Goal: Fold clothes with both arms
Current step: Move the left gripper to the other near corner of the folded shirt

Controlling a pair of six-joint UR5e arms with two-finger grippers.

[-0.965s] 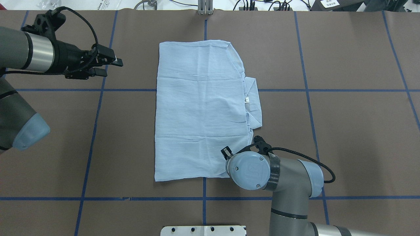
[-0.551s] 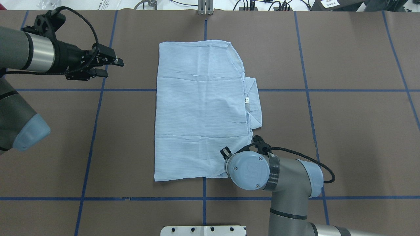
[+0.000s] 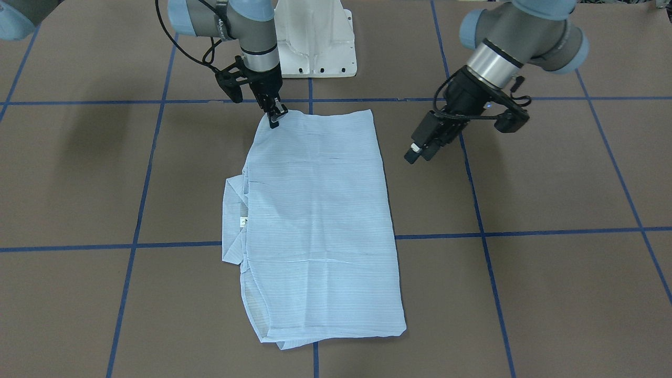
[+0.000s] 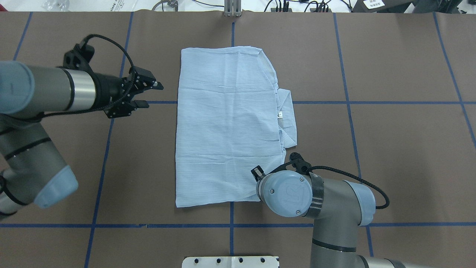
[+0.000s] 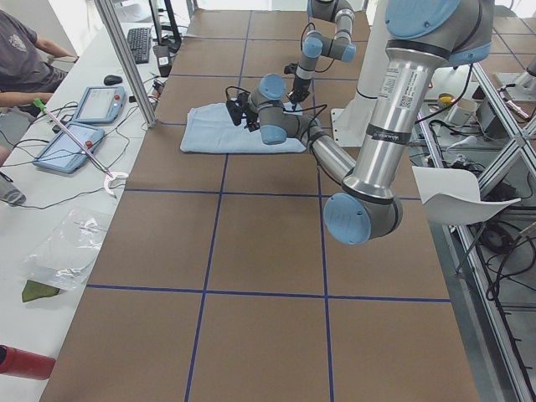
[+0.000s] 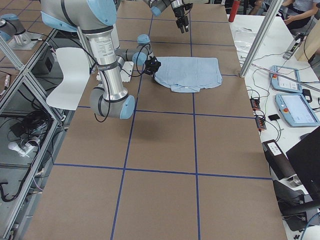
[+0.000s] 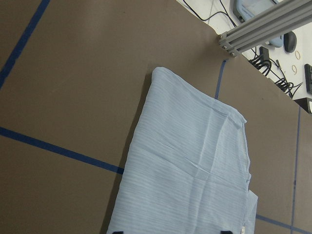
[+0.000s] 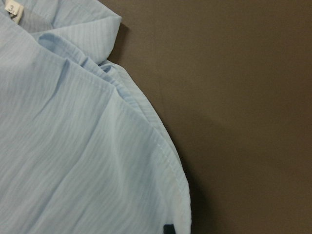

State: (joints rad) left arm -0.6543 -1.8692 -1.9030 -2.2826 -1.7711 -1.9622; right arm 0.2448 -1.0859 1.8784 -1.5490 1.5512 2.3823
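The pale blue shirt [image 4: 227, 123] lies flat, folded into a rectangle, on the brown table; its collar and neck label [image 4: 280, 114] stick out on its right side. It also shows in the front view [image 3: 315, 220]. My left gripper [image 4: 154, 96] is open and empty, hovering just left of the shirt's left edge, but right of the shirt in the front view [image 3: 418, 156]; its wrist view looks over the shirt [image 7: 190, 175]. My right gripper [image 3: 275, 118] is shut on the shirt's near right corner, low at the table. The overhead view hides it under the wrist. Its wrist view shows the hem [image 8: 161, 161].
The white pedestal base [image 3: 315, 42] stands at the table's near edge behind the right arm. Blue tape lines [image 4: 108, 149] grid the brown table. An aluminium post [image 4: 232, 9] stands at the far edge. Tablets and cables lie on the side bench [image 5: 84, 126].
My left arm has swung right and nearer, bringing its open gripper close to the shirt's left edge. The right arm has barely shifted. The shirt has not moved.
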